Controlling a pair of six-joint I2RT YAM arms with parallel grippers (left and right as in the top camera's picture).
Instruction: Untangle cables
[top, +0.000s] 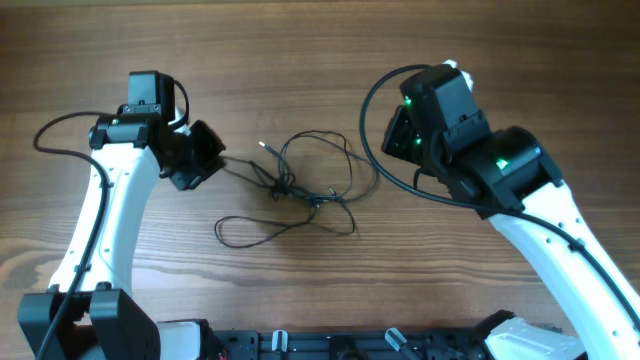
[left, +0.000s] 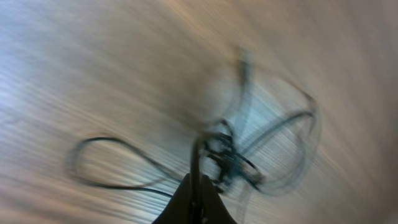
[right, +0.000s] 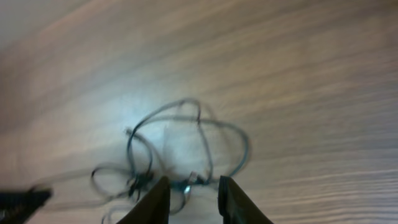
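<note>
Cables (top: 300, 190): thin, dark, tangled at mid-bench (top: 300, 50), between both arms.
Left end effector (left: 196, 193): pressed together, pinching one strand.
Right end effector (right: 193, 183): spread, near the tangle.
Thick black arm wire (top: 363, 130): looped just beside.

The left end effector (left: 196, 182) is pinched tight on the cables (left: 227, 155), while the right end effector (right: 193, 190) hovers with its fingers parted.

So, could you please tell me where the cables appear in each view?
Overhead: the cables lie near the picture's centre.
Left wrist: blurred, low, right of centre.
Right wrist: low, left of centre.
Shared landmark: the wood-grain table beneath them.
</note>
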